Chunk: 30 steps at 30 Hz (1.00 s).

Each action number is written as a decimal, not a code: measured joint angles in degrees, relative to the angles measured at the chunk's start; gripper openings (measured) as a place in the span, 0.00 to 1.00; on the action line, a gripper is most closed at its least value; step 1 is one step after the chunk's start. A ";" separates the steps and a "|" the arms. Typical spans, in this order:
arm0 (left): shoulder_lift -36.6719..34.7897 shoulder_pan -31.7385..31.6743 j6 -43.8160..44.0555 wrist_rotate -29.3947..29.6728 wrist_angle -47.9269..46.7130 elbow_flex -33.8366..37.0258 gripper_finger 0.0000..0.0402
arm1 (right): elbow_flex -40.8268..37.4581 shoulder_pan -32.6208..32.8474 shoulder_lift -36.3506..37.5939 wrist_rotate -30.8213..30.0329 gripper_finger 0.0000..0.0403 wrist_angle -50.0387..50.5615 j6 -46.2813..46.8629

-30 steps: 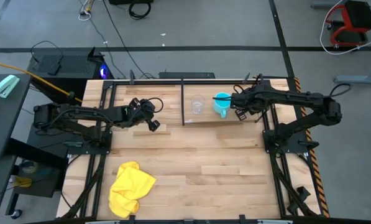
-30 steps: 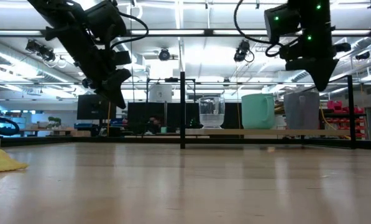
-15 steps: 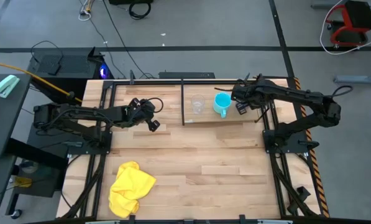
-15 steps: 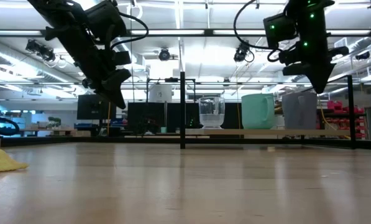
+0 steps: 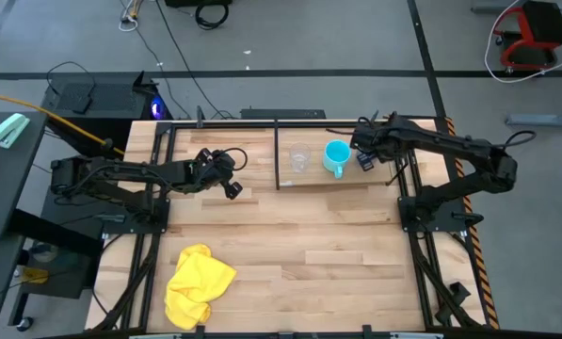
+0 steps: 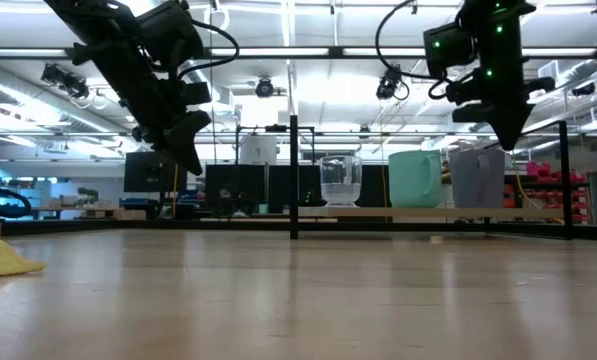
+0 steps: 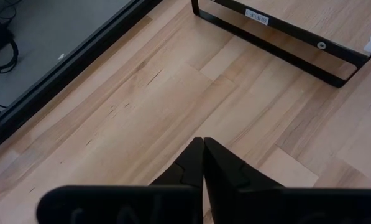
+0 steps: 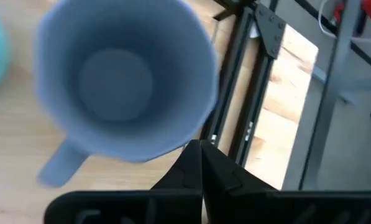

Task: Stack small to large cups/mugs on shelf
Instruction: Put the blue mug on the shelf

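**Cups lined up on the shelf**

Cups stand in a row on the shelf at the back of the bench: the glass cup, the cyan mug just beside it, then the grey-blue mug at the far end. My right fingers are pressed together, hanging above the grey-blue mug, holding nothing. My left fingers are also pressed together, raised over the bare bench, well apart from the shelf. A yellow cloth lies near the front edge.
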<state>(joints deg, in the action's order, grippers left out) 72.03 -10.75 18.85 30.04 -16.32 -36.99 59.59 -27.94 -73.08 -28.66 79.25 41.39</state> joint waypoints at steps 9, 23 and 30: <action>0.00 0.01 0.00 0.00 0.02 0.00 0.05 | 0.00 9.35 0.23 4.52 0.00 -6.32 -1.43; 0.00 -0.01 0.04 0.02 0.04 0.00 0.04 | 0.11 11.08 -4.22 4.61 0.00 -10.37 -3.04; 0.00 -0.01 0.02 0.02 0.20 0.00 0.06 | 0.07 11.07 -4.21 4.77 0.00 -11.71 -3.64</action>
<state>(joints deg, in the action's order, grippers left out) 72.03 -10.76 18.87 30.06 -16.12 -36.99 59.66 -16.86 -77.30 -23.90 67.54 37.75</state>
